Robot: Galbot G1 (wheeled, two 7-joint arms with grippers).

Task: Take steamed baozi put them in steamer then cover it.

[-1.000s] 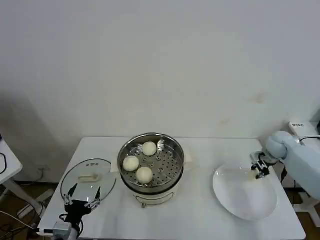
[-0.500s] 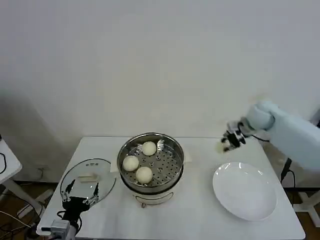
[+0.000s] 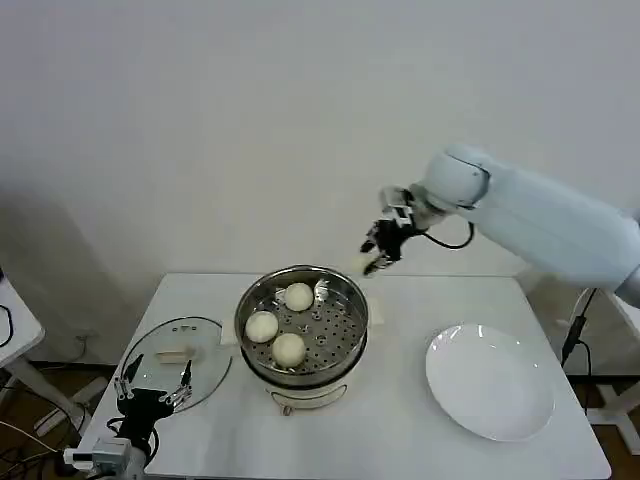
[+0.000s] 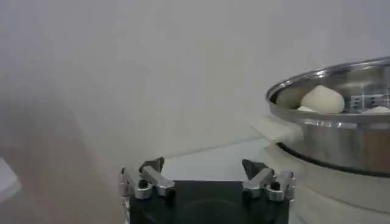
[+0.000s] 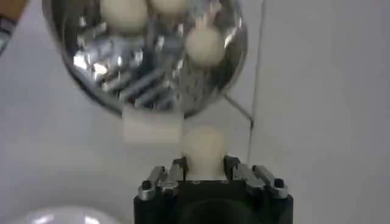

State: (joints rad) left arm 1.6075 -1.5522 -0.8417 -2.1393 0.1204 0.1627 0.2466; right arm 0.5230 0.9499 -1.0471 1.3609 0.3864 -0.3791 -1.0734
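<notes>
The steel steamer (image 3: 301, 325) stands mid-table on its cream base, with three baozi (image 3: 288, 348) on its perforated tray. My right gripper (image 3: 372, 258) hovers in the air just beyond the steamer's far right rim, shut on a fourth baozi (image 5: 204, 150). In the right wrist view the steamer (image 5: 91, 58) lies ahead of that bun. The glass cover (image 3: 178, 362) lies flat on the table left of the steamer. My left gripper (image 3: 155, 390) rests open at the cover's near edge, holding nothing; in its wrist view its fingers (image 4: 145, 181) are spread, with the steamer (image 4: 332, 115) to the right.
A bare white plate (image 3: 490, 381) lies on the right part of the white table (image 3: 390, 440). A white wall rises close behind the table's far edge. A small white side table (image 3: 12, 330) stands at the far left.
My right arm has swung left and up from over the plate to the steamer's far right rim, carrying the baozi. The left gripper has risen slightly.
</notes>
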